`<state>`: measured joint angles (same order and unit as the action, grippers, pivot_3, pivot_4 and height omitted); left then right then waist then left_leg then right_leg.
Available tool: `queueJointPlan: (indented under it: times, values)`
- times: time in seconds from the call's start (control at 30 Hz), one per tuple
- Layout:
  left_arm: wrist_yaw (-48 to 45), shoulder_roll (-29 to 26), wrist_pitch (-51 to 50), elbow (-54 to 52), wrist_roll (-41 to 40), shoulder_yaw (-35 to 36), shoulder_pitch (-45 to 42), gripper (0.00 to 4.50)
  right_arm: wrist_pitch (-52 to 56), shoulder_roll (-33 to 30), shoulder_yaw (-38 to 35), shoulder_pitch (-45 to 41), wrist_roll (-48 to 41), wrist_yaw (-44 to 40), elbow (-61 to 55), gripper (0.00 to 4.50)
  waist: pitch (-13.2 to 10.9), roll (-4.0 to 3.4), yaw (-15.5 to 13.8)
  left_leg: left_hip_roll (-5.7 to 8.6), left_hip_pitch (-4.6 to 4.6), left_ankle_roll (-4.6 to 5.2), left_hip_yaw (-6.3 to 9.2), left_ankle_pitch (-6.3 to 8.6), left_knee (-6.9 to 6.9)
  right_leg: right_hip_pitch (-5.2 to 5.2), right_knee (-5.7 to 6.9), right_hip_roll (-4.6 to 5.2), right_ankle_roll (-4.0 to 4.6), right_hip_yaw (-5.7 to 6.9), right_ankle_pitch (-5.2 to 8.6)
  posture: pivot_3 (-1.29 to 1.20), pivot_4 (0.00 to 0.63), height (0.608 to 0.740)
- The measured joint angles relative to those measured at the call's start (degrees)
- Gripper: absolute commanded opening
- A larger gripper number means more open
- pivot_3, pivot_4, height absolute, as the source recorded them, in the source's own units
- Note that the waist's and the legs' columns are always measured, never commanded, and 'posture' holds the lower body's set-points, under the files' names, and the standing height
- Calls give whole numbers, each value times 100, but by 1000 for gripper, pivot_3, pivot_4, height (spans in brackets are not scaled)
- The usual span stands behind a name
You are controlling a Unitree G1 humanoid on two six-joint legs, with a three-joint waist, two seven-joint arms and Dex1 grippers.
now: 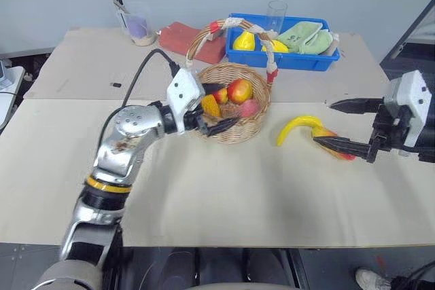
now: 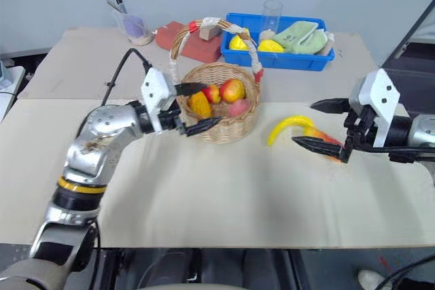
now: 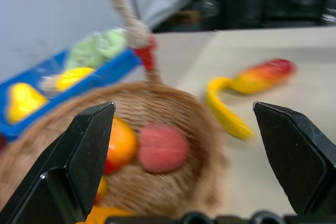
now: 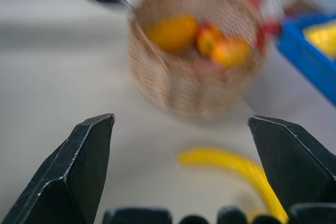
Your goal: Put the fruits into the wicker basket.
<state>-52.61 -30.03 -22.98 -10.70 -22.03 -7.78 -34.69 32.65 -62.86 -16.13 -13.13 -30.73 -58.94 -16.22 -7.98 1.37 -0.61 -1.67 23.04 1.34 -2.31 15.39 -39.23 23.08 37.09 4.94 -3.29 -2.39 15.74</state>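
From the head views, we see the wicker basket [image 1: 234,103] mid-bench, already holding a pinkish peach [image 1: 250,107] and other fruit. The left claw [image 1: 216,108] hangs wide open and empty at its near rim. The right claw [image 1: 340,125] is also spread wide and empty, just beside the banana [image 1: 297,127] and mango [image 1: 332,142], which lie touching on the bench. We judge that a closing claw could push one fruit against the other, or snag the basket's tall handle on the way in.

The left wrist view shows the peach deep in the basket, which the heads also show.

The right wrist view shows the banana between its fingers, but little of the mango.
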Motion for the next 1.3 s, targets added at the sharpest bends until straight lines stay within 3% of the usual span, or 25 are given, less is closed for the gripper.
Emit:
queueJointPlan:
  times: [0.2,0.5,0.67,0.77,0.83,0.97,1.07,1.2,1.3]
  values:
    - [-1014,-849,-655,-971,-932,141,160,4490,-699,32,1252,-506,1620,425,1725,4500,-1,-4,12,0,-9,-2,-8,-1,-2,-1,-6,-1,-1,-3,1,0,150,740]
    - [-1301,-1073,-729,-1237,-970,114,328,4490,-1585,727,2106,-1515,2579,282,4083,4500,-2,-6,38,-6,-5,-2,-10,-1,-2,0,-9,-12,0,-6,1,0,150,740]
    - [-1258,-1086,-760,-1347,-986,129,409,4500,-1697,874,2117,-1657,2618,75,4409,2971,-1,-6,45,-7,-7,-2,-9,-1,-2,-1,-8,-12,0,-7,1,0,150,740]
    - [-1238,-1107,-799,-1349,-1050,196,446,4500,-1701,874,2111,-1657,2615,-41,4414,1959,-1,-6,44,-8,-8,-2,-9,-1,-2,-2,-7,-12,0,-7,1,0,150,740]
    - [-1203,-1104,-816,-1349,-1149,257,456,4500,-1701,874,2101,-1657,2615,-92,4413,1580,-1,-6,43,-8,-8,-2,-9,-1,-2,-2,-6,-12,0,-7,1,0,150,740]
    - [-1184,-1047,-832,-1354,-1413,453,579,4500,-1685,841,2011,-1538,2584,-235,4266,1555,-1,-6,40,-9,-8,-2,-7,-1,-2,-1,-3,-12,0,-6,1,0,150,740]
    - [-1190,-1050,-945,-1383,-1846,799,732,4500,-1380,523,1796,-1074,2238,-673,3467,1554,-2,-13,14,-11,-2,0,-6,0,-2,3,2,-12,0,-6,1,0,150,740]
    - [-1134,-1062,-1001,-1533,-2313,1261,1077,4500,-432,217,1265,-781,1414,-975,1603,1552,-1,-15,65,-21,-12,2,-6,2,-2,-1,0,-17,0,-11,1,0,150,740]
    - [-999,-1238,-1081,-1683,-2486,1622,1498,4500,308,607,1190,-1143,848,-643,462,1552,0,-14,145,-35,-21,2,4,2,-1,-6,0,-37,7,-14,2,0,150,740]
